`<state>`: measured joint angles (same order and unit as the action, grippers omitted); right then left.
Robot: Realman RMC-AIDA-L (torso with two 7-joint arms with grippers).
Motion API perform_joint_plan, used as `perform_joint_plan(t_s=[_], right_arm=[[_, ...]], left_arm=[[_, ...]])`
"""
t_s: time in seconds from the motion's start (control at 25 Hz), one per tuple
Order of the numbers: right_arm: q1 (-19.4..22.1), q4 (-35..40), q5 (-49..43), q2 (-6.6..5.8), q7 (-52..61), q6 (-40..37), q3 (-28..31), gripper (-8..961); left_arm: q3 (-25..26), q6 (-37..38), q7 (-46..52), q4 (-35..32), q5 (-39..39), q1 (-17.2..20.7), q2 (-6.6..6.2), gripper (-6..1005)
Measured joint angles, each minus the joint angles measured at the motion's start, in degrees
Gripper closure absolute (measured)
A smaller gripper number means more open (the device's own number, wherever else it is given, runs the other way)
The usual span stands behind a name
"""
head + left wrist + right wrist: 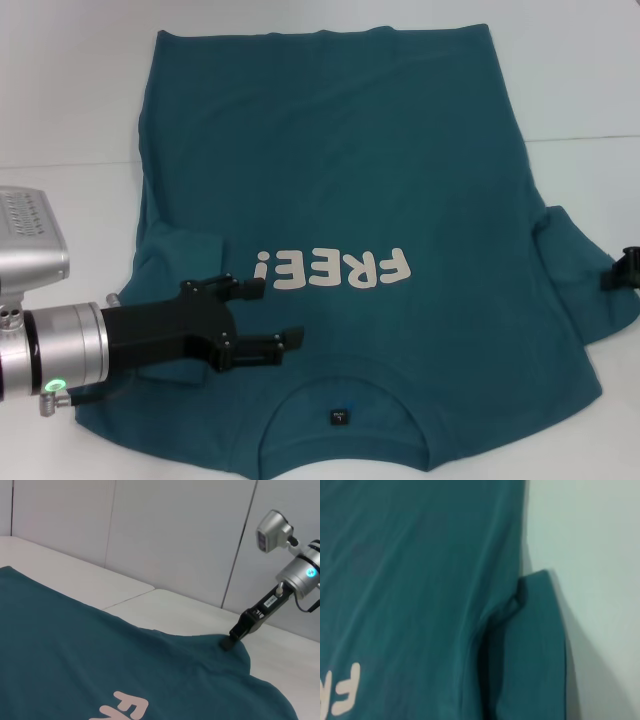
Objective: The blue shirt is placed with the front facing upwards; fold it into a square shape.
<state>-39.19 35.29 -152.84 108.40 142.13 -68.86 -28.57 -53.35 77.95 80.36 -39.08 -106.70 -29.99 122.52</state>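
Two black fingers of the left gripper point(272, 314) stand apart, with nothing between them, over the left shoulder area of the blue shirt point(340, 200), just beside the white letters point(333, 270) on the chest. The upper finger points toward the exclamation mark of the print; the lower one reaches toward the collar point(345, 400). Behind the fingers the black gripper body joins a silver wrist cylinder with a green light, and the left arm comes in roughly level from the left edge of the head view, lying across the folded-in left sleeve point(180, 250).

The right gripper point(228, 642) shows in the head view only as a small black tip at the right edge, at the outer edge of the right sleeve point(580, 270). In the left wrist view it comes down at a slant, its tip touching the sleeve's cloth, which rises to a small peak there; whether its fingers are closed on the cloth cannot be told. Its silver wrist carries a blue light.

The shirt lies spread front up on the white table point(60, 100), collar nearest the robot, hem at the far side, print upside down from the head view. A small dark label point(340, 416) sits inside the collar.
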Motion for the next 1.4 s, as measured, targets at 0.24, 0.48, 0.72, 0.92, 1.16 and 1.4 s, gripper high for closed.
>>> perform_joint_plan(t_s=[0.24, 0.48, 0.72, 0.92, 1.16, 1.4], right_arm=[[0.65, 2.33, 1.01, -0.43, 0.14, -1.06, 0.09, 931], [0.86, 4.62, 1.23, -1.01, 0.62, -2.04, 0.30, 931], [0.82, 6.31, 1.24, -2.12, 1.22, -2.77, 0.34, 932], [0.25, 7.79, 1.23, -2.24, 1.43, -3.53, 0.28, 932], [-1.78, 9.08, 1.12, -2.23, 1.89, -5.11, -0.48, 932], [-4.88, 12.10, 0.82, -1.72, 4.15, -8.31, -4.31, 932]], left_arm=[[0.00, 0.00, 0.12, -0.03, 0.00, -0.06, 0.00, 84], [0.00, 0.00, 0.15, -0.03, 0.00, 0.08, -0.11, 85], [0.00, 0.01, 0.15, -0.03, 0.00, 0.33, -0.18, 85], [0.00, 0.01, 0.15, 0.06, 0.00, 0.36, -0.18, 85], [0.00, 0.11, 0.06, 0.06, 0.00, 0.37, -0.18, 85], [0.00, 0.13, -0.09, 0.06, 0.00, 0.39, -0.18, 85]])
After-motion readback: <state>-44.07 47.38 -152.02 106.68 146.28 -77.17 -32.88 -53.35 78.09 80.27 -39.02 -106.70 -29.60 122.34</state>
